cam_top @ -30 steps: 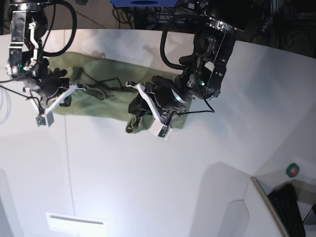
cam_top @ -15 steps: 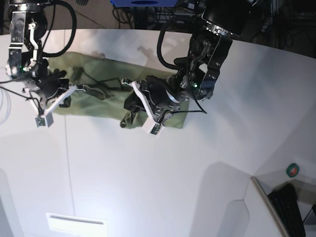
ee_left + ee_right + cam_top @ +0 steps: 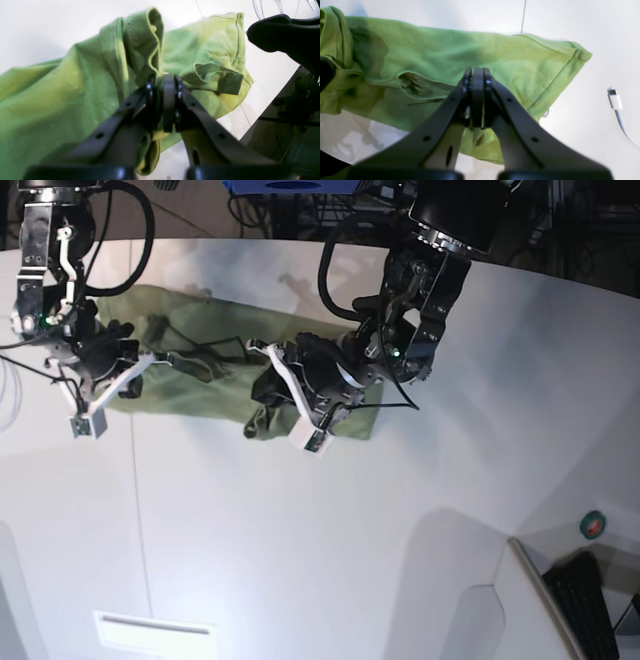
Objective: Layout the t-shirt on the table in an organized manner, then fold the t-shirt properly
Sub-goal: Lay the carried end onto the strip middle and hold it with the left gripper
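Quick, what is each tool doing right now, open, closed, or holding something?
Left tool: closed, pinching a bunched fold of the t-shirt.
Right tool: closed; whether it pinches the shirt cannot be told.

- My left gripper hides the cloth it pinches; the t-shirt runs off the left and bottom edges of my left wrist view.
- My right gripper covers part of the t-shirt.
- In the base view, my left arm hides the shirt's right end.
- A white cable is cut off at the right edge.
- The neck tag is hidden.
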